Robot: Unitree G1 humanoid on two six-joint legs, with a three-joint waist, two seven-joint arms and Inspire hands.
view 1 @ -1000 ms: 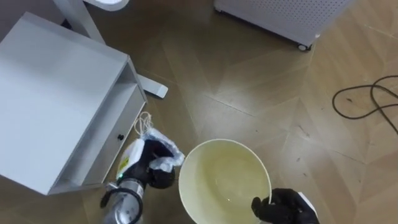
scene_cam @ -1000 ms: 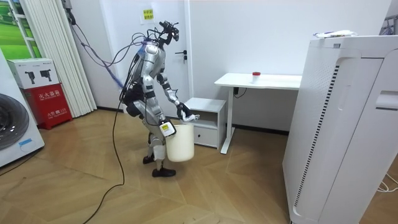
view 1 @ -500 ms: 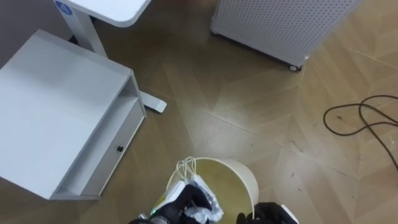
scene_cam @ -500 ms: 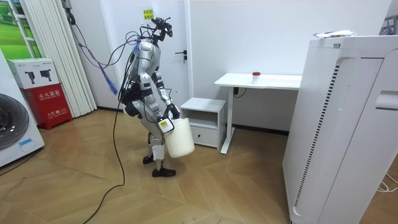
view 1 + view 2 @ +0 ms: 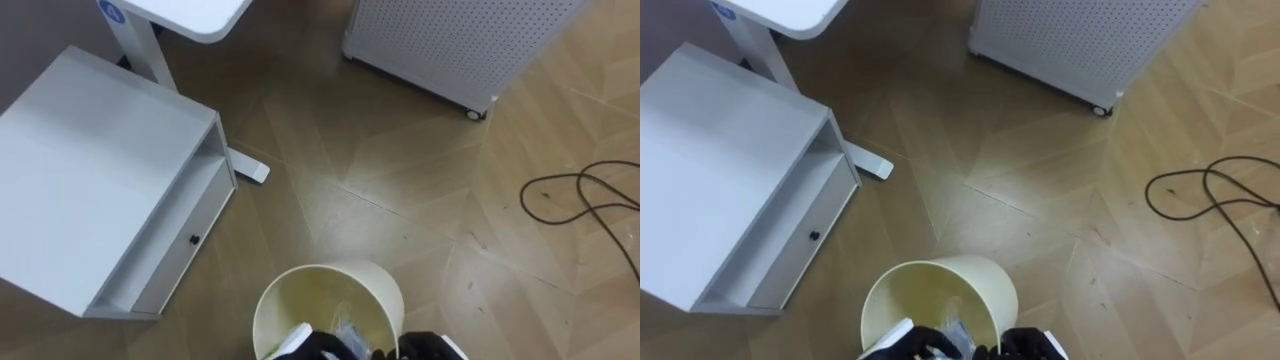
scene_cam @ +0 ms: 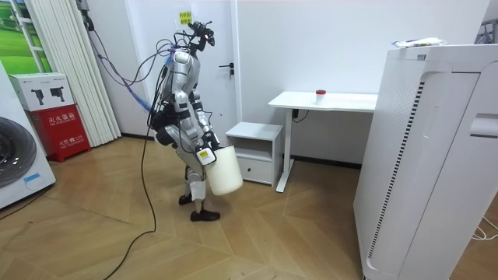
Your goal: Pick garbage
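A cream round bin hangs off the floor in front of me, its mouth facing up. My right hand is at the bin's near right rim, curled on it. My left hand shows at the picture's bottom edge, over the bin's near side. A crumpled piece of clear plastic garbage lies right beside that hand, inside the bin. The hand is opening to let it go. In the room view I stand bent forward next to the white cabinet, with the bin at hip height.
A low white cabinet with a drawer stands at my left. A white desk's leg is behind it. A white perforated appliance stands ahead on wheels, and a black cable loops on the wooden floor to the right.
My left hand is now over the bin and has begun to open, letting the garbage go. The bin stays lifted in my right hand.
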